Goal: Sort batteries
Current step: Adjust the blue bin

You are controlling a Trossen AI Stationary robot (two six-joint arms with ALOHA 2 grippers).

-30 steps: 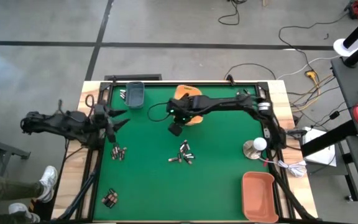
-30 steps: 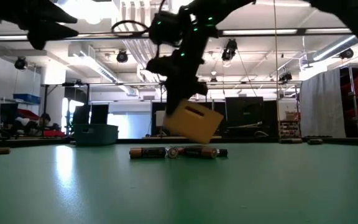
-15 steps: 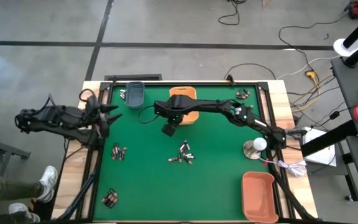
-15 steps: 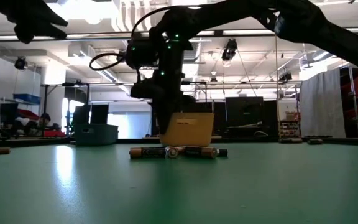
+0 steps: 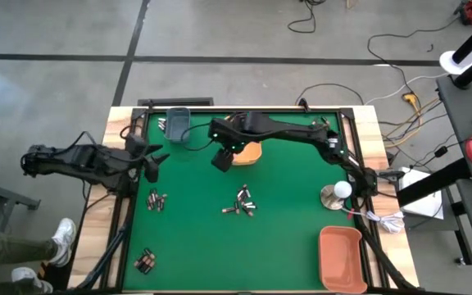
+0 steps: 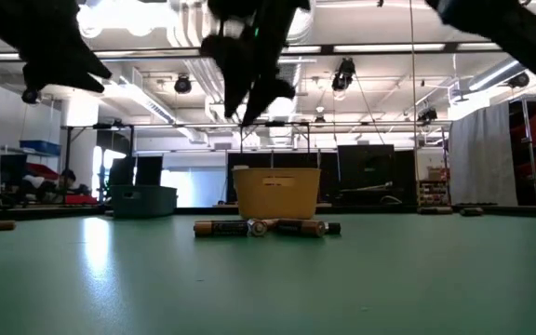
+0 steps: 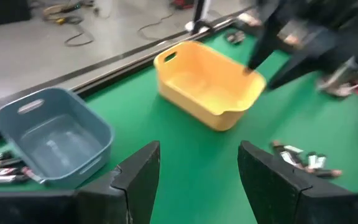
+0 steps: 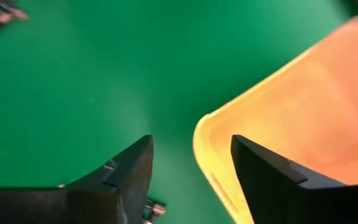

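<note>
Batteries (image 5: 242,202) lay in a loose heap near the middle of the green worktop (image 5: 285,238), with a second cluster (image 5: 156,200) toward the left side, a third (image 5: 144,261) near the front left corner and a few more by the far right corner (image 5: 321,124). From above, the right claw (image 5: 222,158) hung just beside the near left corner of the yellow bin (image 5: 247,152), which stood flat at the far edge, next to the grey-blue bin (image 5: 176,124). An orange bin (image 5: 340,257) sat at the front right corner. The left claw (image 5: 150,162) waited over the worktop's left edge, its fingers spread wide with nothing between them.

The level view alone showed the yellow bin (image 6: 276,193) resting squarely on the worktop behind the middle batteries (image 6: 266,227), with the right claw (image 6: 249,104) raised clear above it. The right wrist view showed its fingers (image 8: 265,179) parted wide and empty, the bin's rim (image 8: 211,167) just beyond them. The left wrist view showed a few batteries (image 7: 2,170) lying beside the grey-blue bin (image 7: 55,140), outside it.

A second earlier the right claw had gripped the yellow bin, tilted in the air; half a second later the bin was down, and now the claw had let go and lifted off.
</note>
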